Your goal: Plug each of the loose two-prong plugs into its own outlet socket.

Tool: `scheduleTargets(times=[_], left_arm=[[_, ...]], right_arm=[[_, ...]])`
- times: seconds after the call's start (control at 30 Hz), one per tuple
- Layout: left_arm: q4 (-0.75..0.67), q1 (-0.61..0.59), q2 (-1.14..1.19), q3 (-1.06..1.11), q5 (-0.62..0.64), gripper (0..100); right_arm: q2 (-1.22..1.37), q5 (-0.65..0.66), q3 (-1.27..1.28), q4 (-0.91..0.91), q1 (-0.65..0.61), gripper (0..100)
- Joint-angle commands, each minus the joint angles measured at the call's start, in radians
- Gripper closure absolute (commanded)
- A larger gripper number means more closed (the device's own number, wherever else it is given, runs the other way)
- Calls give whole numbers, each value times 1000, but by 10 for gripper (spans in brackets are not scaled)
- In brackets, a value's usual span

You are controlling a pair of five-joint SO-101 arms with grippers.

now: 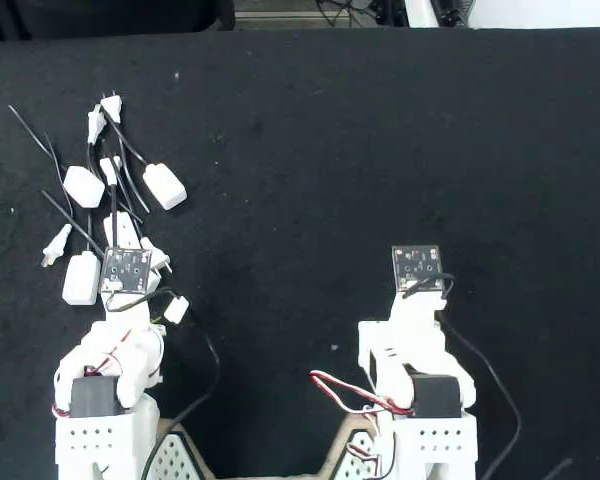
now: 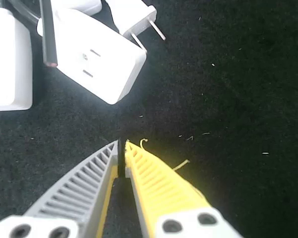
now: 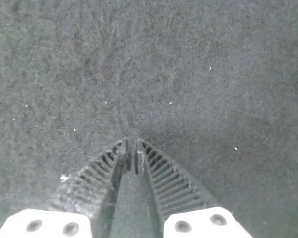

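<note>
My left gripper (image 2: 122,147) is shut with nothing between its grey and yellow fingers, low over the black mat. Just ahead of its tips lies a white outlet socket (image 2: 97,62) with two slots facing up. A two-prong plug (image 2: 134,15) lies beside that socket, and a second white block (image 2: 7,59) lies at its other side. From above, the left gripper (image 1: 142,324) sits at the near edge of the heap of white sockets (image 1: 164,186) and plugs (image 1: 110,103) on black cords. My right gripper (image 3: 131,145) is shut and empty over bare mat, also at the table's middle right (image 1: 417,262).
The black mat (image 1: 320,170) covers the whole table. A black cord (image 2: 47,29) crosses the socket near the left gripper. Another small white plug (image 1: 176,309) lies by the left arm's wrist. Loose black wires (image 1: 35,135) stick out at the heap's far left.
</note>
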Motion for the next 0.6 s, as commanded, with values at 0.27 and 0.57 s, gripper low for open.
scheduleTargets(times=[0.27,0.57], left_arm=[[5,12,-2,22,12,970],[-304,-133,-3,19,5,967]], right_arm=[[-96,5,2,-143,15,987],[-96,124,1,-338,15,986]])
